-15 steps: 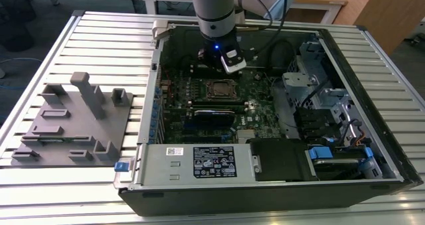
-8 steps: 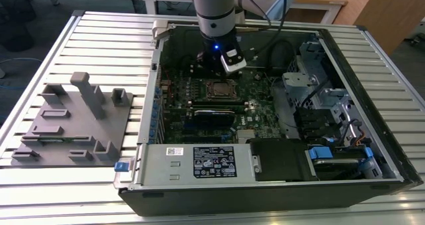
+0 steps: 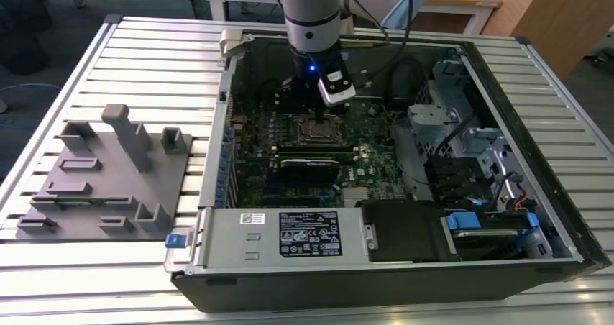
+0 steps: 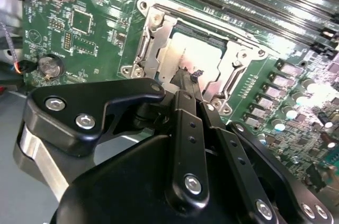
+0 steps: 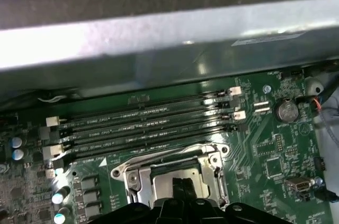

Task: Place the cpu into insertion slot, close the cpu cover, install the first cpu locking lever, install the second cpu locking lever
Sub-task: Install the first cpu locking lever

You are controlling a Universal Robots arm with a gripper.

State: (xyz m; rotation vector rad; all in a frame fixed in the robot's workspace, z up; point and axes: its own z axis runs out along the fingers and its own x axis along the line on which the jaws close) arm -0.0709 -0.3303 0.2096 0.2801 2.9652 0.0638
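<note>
Cpu (image 4: 198, 57) sits in the insertion slot (image 4: 151, 49) on the green motherboard (image 3: 287, 167) inside the open computer case (image 3: 537, 152), which lies on the slatted worktop (image 3: 144, 59). The cpu cover (image 4: 241, 57) frames it, lying flat. The hand (image 4: 185, 78) has its fingertips (image 4: 180, 77) drawn together over the chip's silver top, gripping nothing visible; whether they touch it cannot be told. The hand's black linkage hides the slot's near edge in both wrist views.

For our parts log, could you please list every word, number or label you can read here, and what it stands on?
Nothing can be quoted; all print is too small to read.
Black label on the power supply: unreadable.
White sticker beside it: unreadable.
White lettering along the memory slots, first wrist view: unreadable.
</note>
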